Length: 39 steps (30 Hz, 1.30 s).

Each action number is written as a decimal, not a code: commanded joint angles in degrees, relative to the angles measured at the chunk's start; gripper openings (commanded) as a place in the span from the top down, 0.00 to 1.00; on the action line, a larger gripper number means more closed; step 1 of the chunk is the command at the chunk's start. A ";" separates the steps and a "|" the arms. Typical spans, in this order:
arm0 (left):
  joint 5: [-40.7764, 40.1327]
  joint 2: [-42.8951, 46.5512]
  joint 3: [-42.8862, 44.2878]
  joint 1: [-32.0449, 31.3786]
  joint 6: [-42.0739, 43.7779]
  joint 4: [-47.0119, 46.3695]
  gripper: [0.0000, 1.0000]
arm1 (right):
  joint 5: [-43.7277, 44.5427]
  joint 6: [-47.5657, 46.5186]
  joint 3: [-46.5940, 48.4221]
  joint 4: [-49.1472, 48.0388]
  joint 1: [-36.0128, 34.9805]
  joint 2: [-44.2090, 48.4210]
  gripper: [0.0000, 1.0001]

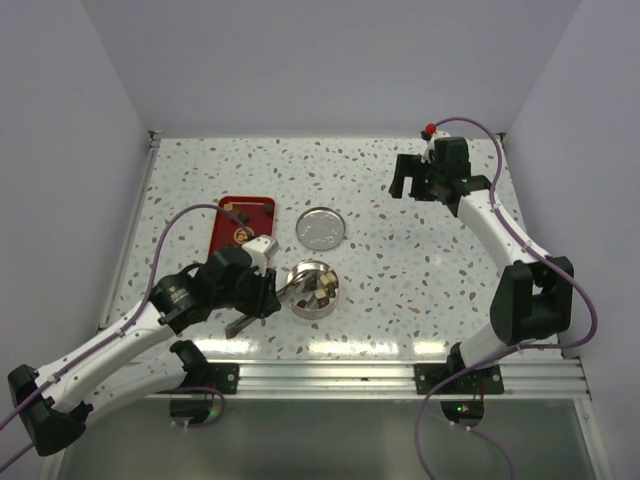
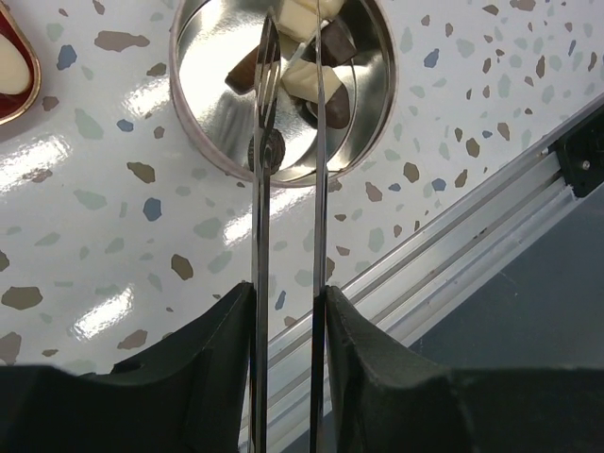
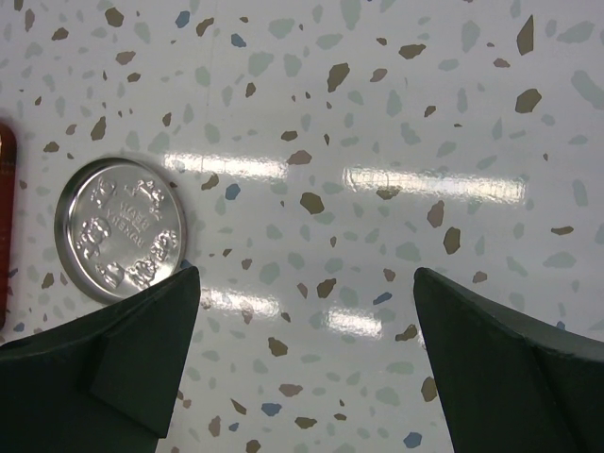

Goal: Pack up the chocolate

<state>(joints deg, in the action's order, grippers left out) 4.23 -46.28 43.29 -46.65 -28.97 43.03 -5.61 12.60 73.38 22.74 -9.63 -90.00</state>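
Lettering on the lid (image 3: 118,229) is unreadable. Tweezers (image 2: 262,208) are clamped in the left claw (image 2: 288,297) over the chocolate (image 2: 332,42); the right claw (image 3: 307,283) is spread wide.

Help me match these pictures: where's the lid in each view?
Top: lid at centre, just right of the red tray.
Left wrist: not in it.
Right wrist: lid at left, mid-height.
Shared landmark: red tray, left of the lid in both.

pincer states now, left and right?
Left pincer: closed on the tweezers, tips over the tin.
Right pincer: open, holding nothing.
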 commanded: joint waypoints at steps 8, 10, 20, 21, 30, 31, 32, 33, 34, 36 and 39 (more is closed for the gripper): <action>-11.25 -3.28 11.72 -0.28 1.28 0.04 0.61 | -0.81 -0.21 1.23 -0.07 0.14 1.23 0.01; -16.78 -5.12 13.48 -0.19 1.37 0.22 0.61 | -0.98 -0.21 1.23 -0.07 0.14 1.14 0.01; -17.49 -14.53 11.38 12.37 4.88 -9.62 0.60 | -0.55 -1.61 1.59 0.99 0.14 1.84 0.01; -18.54 -14.97 11.73 13.07 5.06 -9.63 0.60 | -0.29 -1.79 1.50 1.08 0.22 2.10 0.01; -22.16 -20.85 11.56 20.72 6.56 -10.34 0.58 | -0.90 -2.32 1.59 1.08 0.22 1.84 0.01; -22.51 -21.48 11.30 21.42 6.73 -10.33 0.58 | -0.98 -2.32 1.59 1.08 0.14 1.93 0.01; -22.77 -21.92 11.03 21.78 6.91 -10.42 0.58 | -0.99 -2.40 1.59 0.99 0.22 2.02 0.01; -22.86 -22.27 10.59 22.04 7.00 -10.77 0.58 | -0.99 -2.41 1.50 0.99 0.22 2.02 0.01; -22.69 -22.79 10.24 22.83 6.91 -11.12 0.58 | -0.99 -2.49 1.32 0.99 0.14 2.10 0.01; -22.07 -23.32 9.71 23.36 6.91 -12.08 0.58 | -1.07 -2.58 1.23 0.99 0.14 2.10 0.01; -22.07 -24.99 9.80 24.24 7.35 -12.35 0.57 | -1.42 -2.76 1.23 0.90 0.14 1.93 0.01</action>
<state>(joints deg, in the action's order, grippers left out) -16.80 -70.41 52.80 -23.38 -22.92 34.35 -5.69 10.90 73.38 23.27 -9.63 -90.00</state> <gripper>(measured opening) 0.426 0.986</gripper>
